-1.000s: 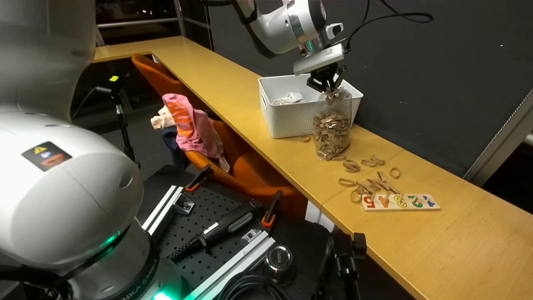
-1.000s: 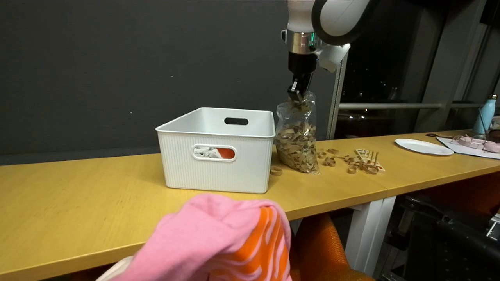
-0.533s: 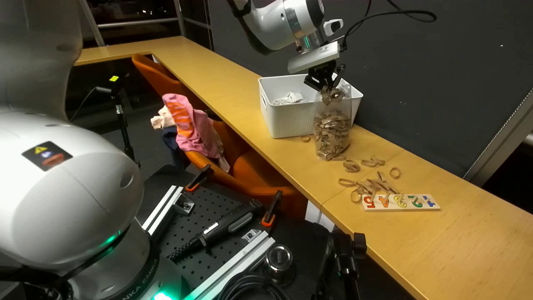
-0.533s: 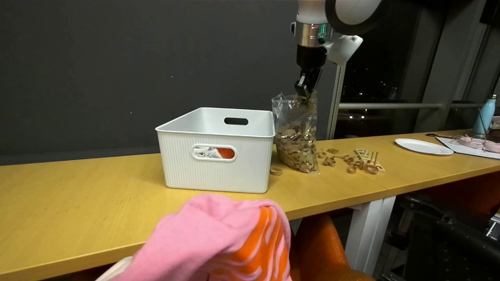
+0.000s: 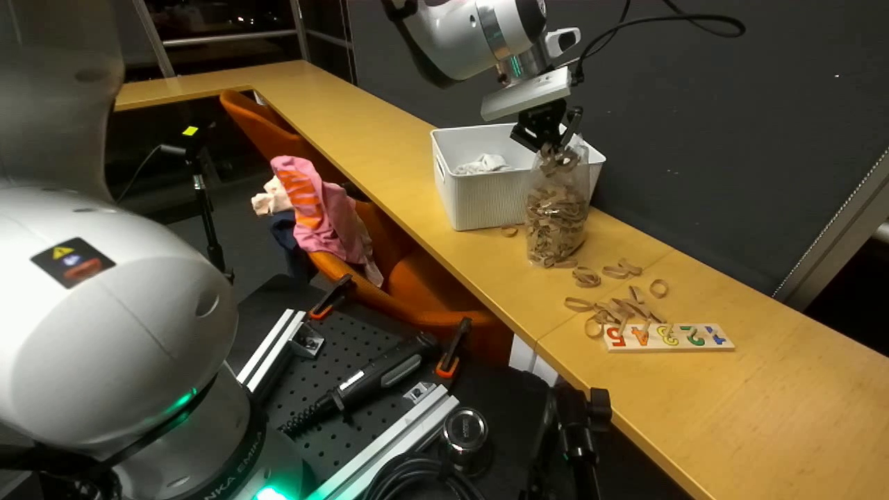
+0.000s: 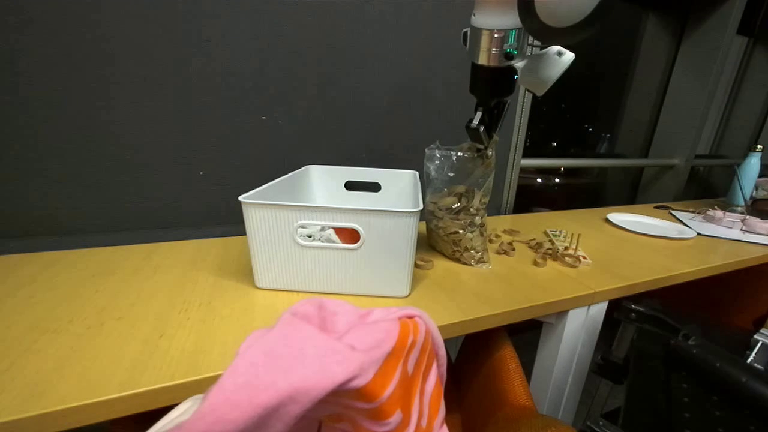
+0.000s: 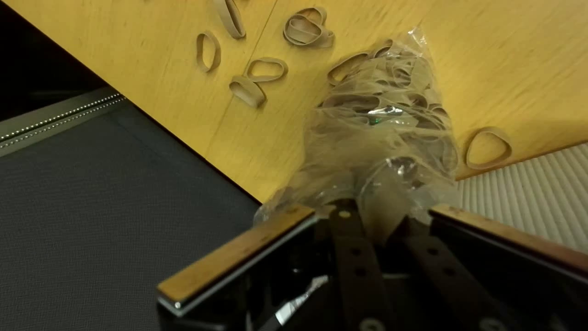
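A clear plastic bag (image 5: pixel 555 232) full of tan rubber bands stands on the table beside a white bin, in both exterior views (image 6: pixel 457 231). Its top leans toward my gripper (image 5: pixel 552 144), which is at the bag's mouth (image 6: pixel 480 139). In the wrist view the gripper (image 7: pixel 374 220) is shut on some rubber bands (image 7: pixel 386 207), with plastic around the tips. I cannot tell whether it pinches the plastic too. The fingertips are dark and partly hidden. The bag (image 7: pixel 386 124) rests on the table below the jaws, with loose bands (image 7: pixel 305 30) near it.
The white bin (image 6: pixel 330 267) holds whitish cloth (image 5: pixel 483 164) and stands against the bag. Loose bands (image 5: pixel 628 309) lie near a number board with pegs (image 5: pixel 698 347). A white plate (image 6: pixel 651 225) stands farther along. Dark wall (image 5: pixel 694 173) runs behind. Pink cloth (image 6: pixel 312 360) hangs over a chair.
My gripper has moved right and slightly up in an exterior view. The bag's top has spread and shifted that way with it, while its base has stayed in place.
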Motion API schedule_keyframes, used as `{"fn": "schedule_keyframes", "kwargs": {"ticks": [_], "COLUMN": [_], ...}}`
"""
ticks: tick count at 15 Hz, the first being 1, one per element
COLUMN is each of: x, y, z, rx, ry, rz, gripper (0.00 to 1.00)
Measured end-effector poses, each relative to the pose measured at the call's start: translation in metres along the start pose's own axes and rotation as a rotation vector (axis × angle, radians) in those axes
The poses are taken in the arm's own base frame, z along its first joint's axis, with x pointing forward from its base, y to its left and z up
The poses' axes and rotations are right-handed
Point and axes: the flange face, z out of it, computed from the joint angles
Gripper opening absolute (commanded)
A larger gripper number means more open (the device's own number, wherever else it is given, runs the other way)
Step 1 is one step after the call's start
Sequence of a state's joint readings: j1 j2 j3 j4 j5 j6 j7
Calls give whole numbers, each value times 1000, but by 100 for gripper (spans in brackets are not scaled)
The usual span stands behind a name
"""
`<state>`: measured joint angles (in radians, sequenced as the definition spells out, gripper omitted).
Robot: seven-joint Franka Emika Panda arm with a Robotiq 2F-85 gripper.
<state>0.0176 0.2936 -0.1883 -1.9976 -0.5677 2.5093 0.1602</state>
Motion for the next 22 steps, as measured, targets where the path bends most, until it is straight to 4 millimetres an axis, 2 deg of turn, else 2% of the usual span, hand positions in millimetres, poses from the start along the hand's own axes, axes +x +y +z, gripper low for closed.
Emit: {"fn": "schedule_keyframes", "kwargs": {"ticks": [6,7,9,17,22], "x": [0,1,2,9,13], "y": [14,16,21,32,36], "z": [3,3,4,14,17], "rx": [-26,-28,-29,-38,-41], "ry": [41,53,68,86,116], "rz": [-18,-20,-24,-49,-69], "gripper": [1,31,38,98,100]}}
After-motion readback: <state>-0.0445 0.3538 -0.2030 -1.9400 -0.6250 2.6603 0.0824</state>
